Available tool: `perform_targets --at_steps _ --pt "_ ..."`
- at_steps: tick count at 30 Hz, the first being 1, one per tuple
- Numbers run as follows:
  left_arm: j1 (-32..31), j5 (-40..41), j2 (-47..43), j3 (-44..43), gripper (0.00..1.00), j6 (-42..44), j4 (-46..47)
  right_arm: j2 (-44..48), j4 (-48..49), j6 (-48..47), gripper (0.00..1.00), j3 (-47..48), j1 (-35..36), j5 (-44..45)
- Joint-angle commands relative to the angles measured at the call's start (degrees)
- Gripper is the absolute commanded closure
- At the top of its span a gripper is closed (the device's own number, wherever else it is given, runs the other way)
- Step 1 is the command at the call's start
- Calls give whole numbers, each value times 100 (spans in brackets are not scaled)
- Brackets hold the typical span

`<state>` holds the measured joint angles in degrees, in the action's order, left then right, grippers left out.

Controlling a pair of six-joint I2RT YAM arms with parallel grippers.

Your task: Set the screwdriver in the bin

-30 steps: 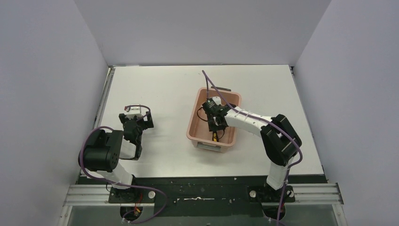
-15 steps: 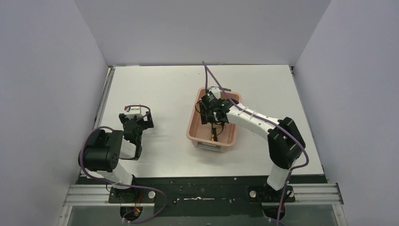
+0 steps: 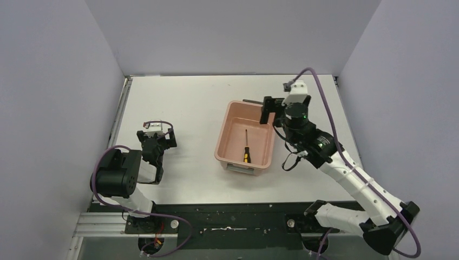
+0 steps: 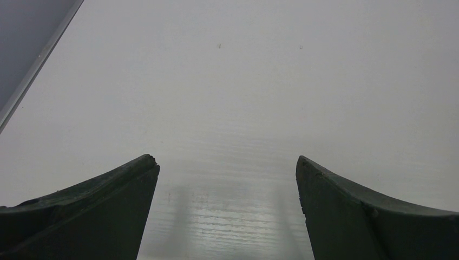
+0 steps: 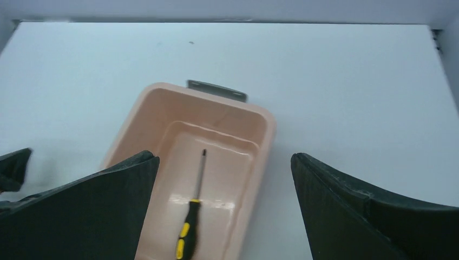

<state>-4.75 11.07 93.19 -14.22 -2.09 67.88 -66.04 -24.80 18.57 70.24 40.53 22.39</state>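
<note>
The screwdriver (image 3: 246,147) is seen lying flat on the floor of the bin (image 3: 221,142), handle toward the near short end, and is touched by neither arm. The fingers of the right gripper (image 5: 224,158) are spread wide and empty near the bin's far right corner. Those of the left gripper (image 4: 227,162) are likewise parted over bare tabletop (image 3: 184,103). The tool is judged light, stiff and sturdy. Its thin shaft would likely roll or slip, so the thicker yellow-and-black handle would be gripped across its width, were another hold needed.
</note>
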Motion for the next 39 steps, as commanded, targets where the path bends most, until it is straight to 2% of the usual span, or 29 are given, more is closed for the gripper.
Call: perform_targets --at_steps 1,4,10,16,19,28,39 --pt "29 -54 -89 -34 3 52 146 978 1413 -788 0 -1584 -657 617" --pt "38 -51 -89 -34 3 44 149 1697 2371 -1149 0 -2780 -918 1054" --pt "29 -47 -90 -35 3 45 150 2719 4236 -1682 0 -4902 -995 2125" --pt "29 -52 -83 -37 3 50 147 3058 5042 -1416 0 -6232 -1006 2346" --pt "35 -52 -89 -35 3 49 149 3002 5336 -1325 0 -6496 -1006 2308" --pt "32 -48 -88 -31 3 54 154 2558 5375 -1323 0 -6412 -1006 2370" --pt "37 -59 -94 -37 3 44 128 2753 5520 -1223 0 -6669 -1004 2581"
